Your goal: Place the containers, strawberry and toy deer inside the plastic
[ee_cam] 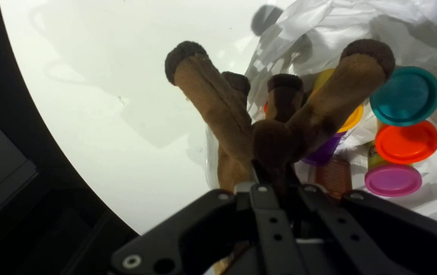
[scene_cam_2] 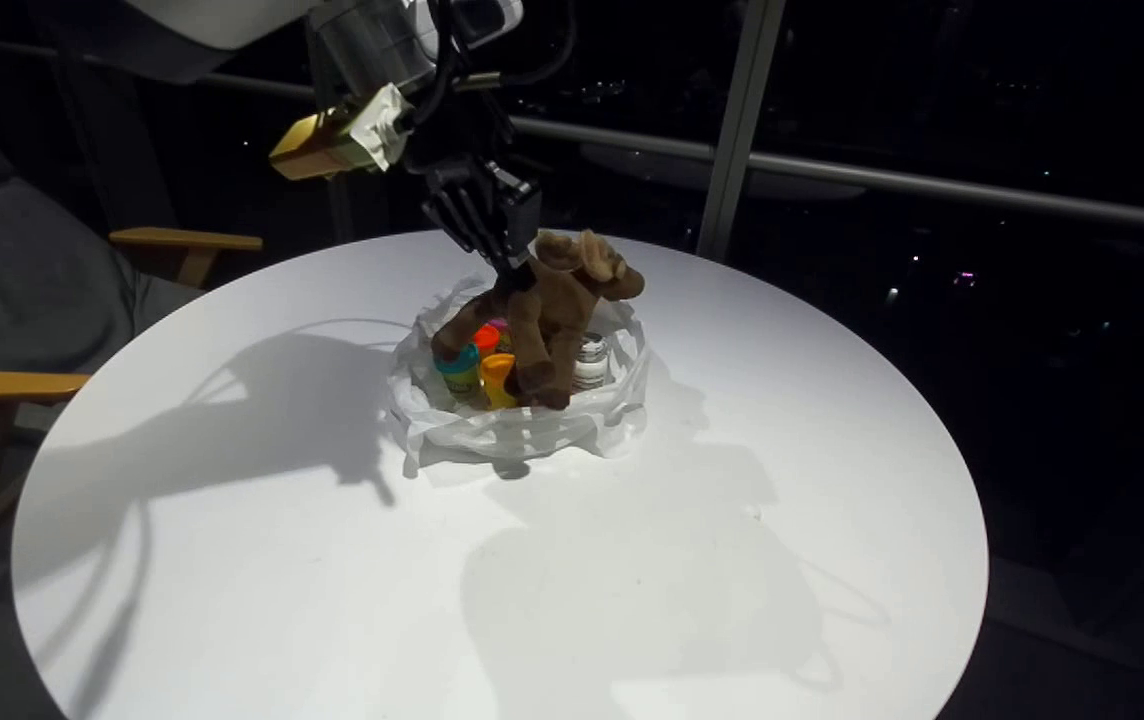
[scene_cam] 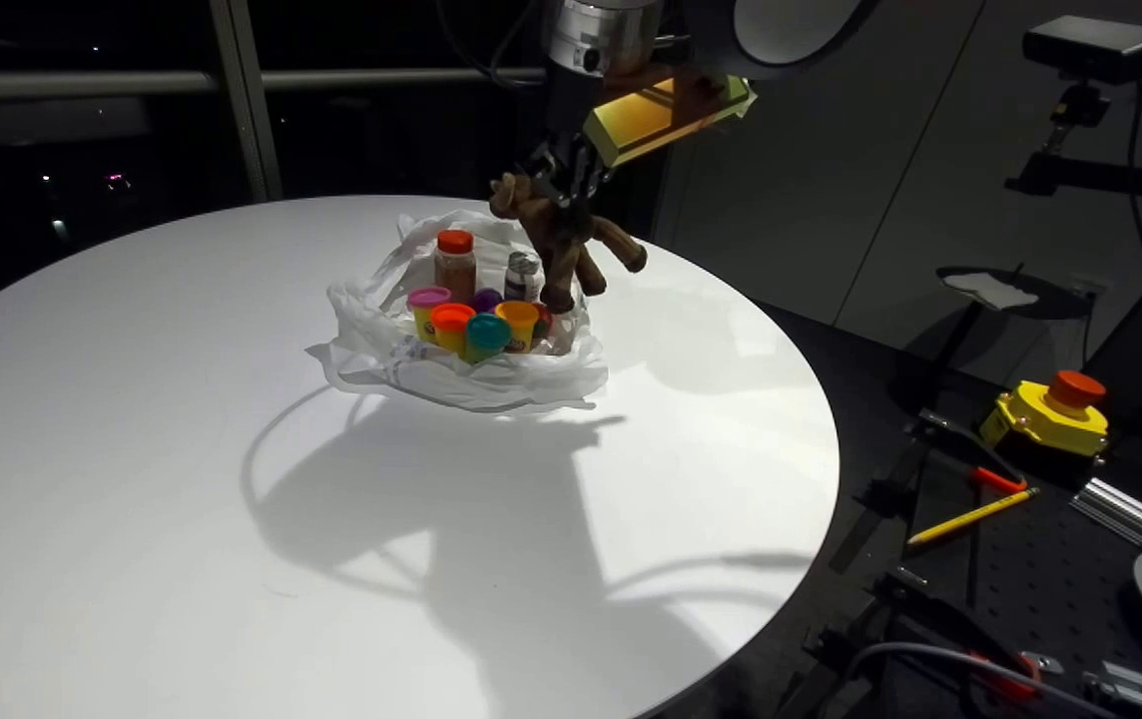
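Observation:
The brown toy deer (scene_cam: 534, 215) hangs above the plastic, legs pointing down, with my gripper (ee_cam: 272, 163) shut on its body. Spread open on the table, the whitish plastic (scene_cam: 491, 387) has crumpled, raised edges. Several containers stand within it: a red-lidded brown jar (scene_cam: 455, 272), a teal-lidded cup (ee_cam: 405, 96), a dark-and-white bottle (scene_cam_2: 590, 365), an orange-lidded cup (ee_cam: 407, 142), a pink-lidded one (ee_cam: 393, 180), a yellow one (scene_cam: 518, 328) and a purple one (ee_cam: 322, 151). A red bit (scene_cam: 544, 322) shows beside the yellow cup; whether it is the strawberry I cannot tell.
The plastic rests on a round white table (scene_cam: 182, 419). Beyond its edge are a yellow box with a red button (scene_cam: 1048, 417) and a pencil (scene_cam: 975, 516). A chair (scene_cam_2: 22, 280) stands close to the table, and a camera (scene_cam: 1100, 48) is mounted on a stand.

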`<state>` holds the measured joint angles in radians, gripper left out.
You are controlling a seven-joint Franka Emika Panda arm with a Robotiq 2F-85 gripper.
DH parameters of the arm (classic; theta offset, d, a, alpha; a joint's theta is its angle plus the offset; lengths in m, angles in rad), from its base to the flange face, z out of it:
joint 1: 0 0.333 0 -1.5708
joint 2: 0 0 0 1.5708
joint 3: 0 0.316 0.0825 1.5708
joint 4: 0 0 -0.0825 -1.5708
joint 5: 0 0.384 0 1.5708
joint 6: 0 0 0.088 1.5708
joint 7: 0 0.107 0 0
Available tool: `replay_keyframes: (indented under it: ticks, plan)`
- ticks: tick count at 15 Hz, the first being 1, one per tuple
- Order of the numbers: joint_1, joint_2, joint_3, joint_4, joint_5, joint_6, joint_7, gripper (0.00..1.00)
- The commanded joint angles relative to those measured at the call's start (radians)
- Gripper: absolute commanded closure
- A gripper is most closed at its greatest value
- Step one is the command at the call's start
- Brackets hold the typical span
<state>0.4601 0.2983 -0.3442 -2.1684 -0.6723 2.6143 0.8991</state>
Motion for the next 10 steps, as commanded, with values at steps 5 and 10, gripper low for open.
replay_keyframes:
  ticks: [5, 10]
  plan:
    - [-0.133, 0.068, 0.158, 0.113, -0.089, -0.096, 0.061, 0.96]
    - [-0.167, 0.105, 0.197, 0.149, -0.071, -0.114, 0.048, 0.64]
